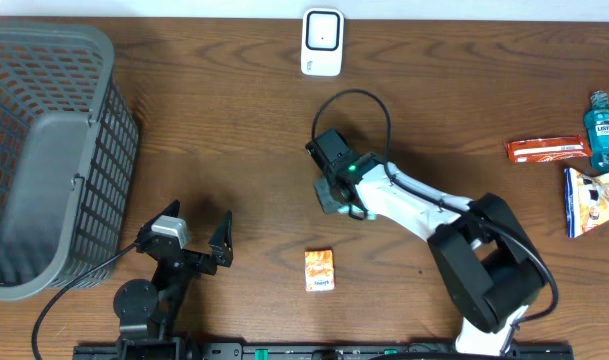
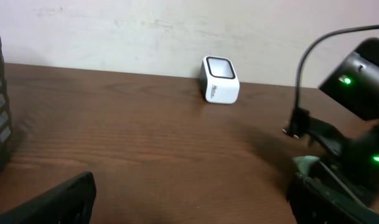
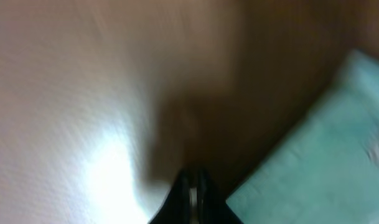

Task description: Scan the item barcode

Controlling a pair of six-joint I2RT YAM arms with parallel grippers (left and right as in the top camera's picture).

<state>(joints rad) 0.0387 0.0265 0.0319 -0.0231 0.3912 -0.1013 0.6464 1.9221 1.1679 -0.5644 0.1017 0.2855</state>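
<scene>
Only the right wrist view shows the right tool point(image 3: 190, 190) pinched closed, with a pale green packet point(image 3: 313, 155) just to its right (badly blurred). Overhead, its arm hides most of that packet. The scanner point(image 1: 322, 42) sits beyond the tool, an orange box point(image 1: 320, 270) in front of it, and the left tool point(image 1: 197, 222) gapes wide.

Soft, even light overhead; around the right claw point(image 3: 190, 186) everything is blurred, with bright glare to its left.
</scene>
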